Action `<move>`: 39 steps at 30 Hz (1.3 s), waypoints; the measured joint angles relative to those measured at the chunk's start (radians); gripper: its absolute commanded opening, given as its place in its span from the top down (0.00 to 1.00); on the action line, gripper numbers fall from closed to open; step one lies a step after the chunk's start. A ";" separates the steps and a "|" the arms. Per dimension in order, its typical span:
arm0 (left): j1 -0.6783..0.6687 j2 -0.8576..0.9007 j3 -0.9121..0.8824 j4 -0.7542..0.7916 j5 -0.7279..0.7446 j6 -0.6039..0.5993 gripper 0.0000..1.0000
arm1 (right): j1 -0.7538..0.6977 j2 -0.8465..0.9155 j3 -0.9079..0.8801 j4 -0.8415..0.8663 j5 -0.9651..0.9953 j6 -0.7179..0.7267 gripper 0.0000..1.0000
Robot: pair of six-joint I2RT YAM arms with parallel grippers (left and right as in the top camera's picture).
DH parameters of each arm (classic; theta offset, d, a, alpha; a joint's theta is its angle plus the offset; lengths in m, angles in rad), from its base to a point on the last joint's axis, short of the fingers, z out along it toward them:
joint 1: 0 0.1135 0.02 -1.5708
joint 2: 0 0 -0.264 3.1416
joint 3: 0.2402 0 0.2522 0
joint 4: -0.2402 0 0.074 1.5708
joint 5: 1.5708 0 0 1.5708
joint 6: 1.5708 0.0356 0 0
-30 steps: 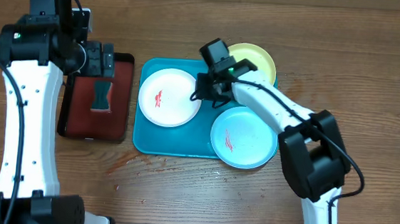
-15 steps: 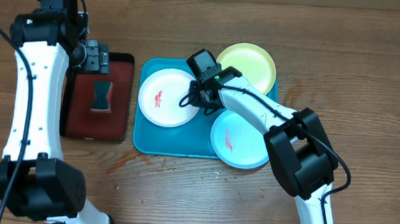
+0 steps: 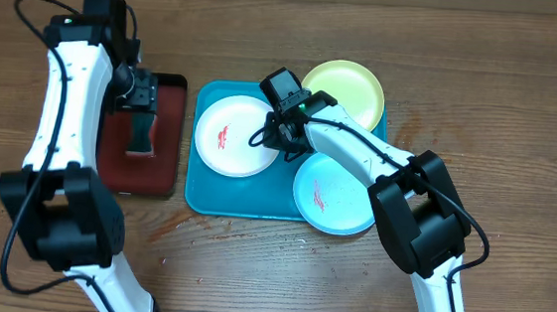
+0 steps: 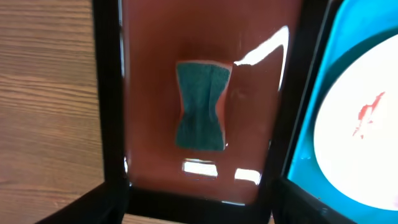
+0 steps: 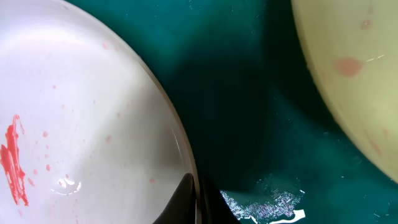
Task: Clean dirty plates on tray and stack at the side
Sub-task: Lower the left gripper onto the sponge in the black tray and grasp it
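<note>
Glossy turquoise plastic tray (image 3: 201,195) holds a smooth, shiny white plate (image 3: 232,135). Beside it, a dark red tray (image 4: 255,124) with a mirror-like sheen carries a matt, coarse-textured green sponge (image 4: 200,106), all on a grained, dull wood tabletop (image 3: 521,115).

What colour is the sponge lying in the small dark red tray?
The sponge is dark teal-green, seen clearest in the left wrist view.

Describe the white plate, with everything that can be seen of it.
The white plate is round, shallow and glossy, and looks like plastic or glazed ceramic. It lies flat in the left half of the turquoise tray. A red smear marks its middle, with faint pink specks scattered around it. The right gripper is at its right rim. It cannot be told whether the gripper has hold of the rim.
</note>
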 measured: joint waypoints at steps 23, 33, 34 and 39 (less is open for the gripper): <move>0.050 0.299 0.000 0.042 0.016 0.112 0.75 | 0.000 0.000 0.000 0.000 0.000 0.003 0.96; 0.053 0.299 0.000 0.100 0.072 0.111 0.96 | 0.000 0.000 0.000 0.001 0.000 0.003 0.96; 0.053 0.299 0.000 0.100 0.075 0.111 0.96 | 0.000 0.000 0.001 0.001 0.000 0.004 0.96; 0.052 0.299 0.003 0.089 0.080 0.106 0.96 | 0.000 0.000 0.001 -0.001 0.000 0.003 0.96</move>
